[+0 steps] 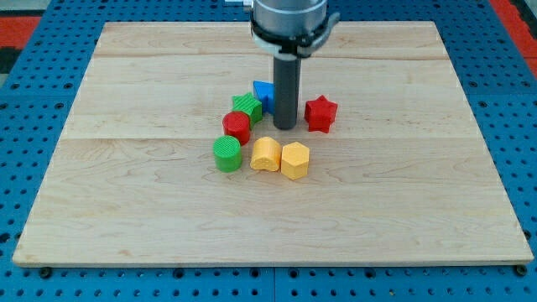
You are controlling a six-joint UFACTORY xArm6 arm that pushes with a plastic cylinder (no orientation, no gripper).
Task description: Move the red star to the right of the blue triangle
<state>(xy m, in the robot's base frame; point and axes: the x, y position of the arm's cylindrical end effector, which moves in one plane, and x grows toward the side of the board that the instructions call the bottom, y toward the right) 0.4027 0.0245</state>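
Standing upright, my tip between blue triangle, red star

No readable text, labels, brands, numbers or signs anywhere: not on the wooden board, the coloured blocks, or the blue pegboard around it.

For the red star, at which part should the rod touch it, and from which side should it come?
There is no gripping here, only pushing. The red star already sits at the view's right of the blue triangle, with my tip between them. Any push should probably meet its left points squarely, to avoid spinning it.
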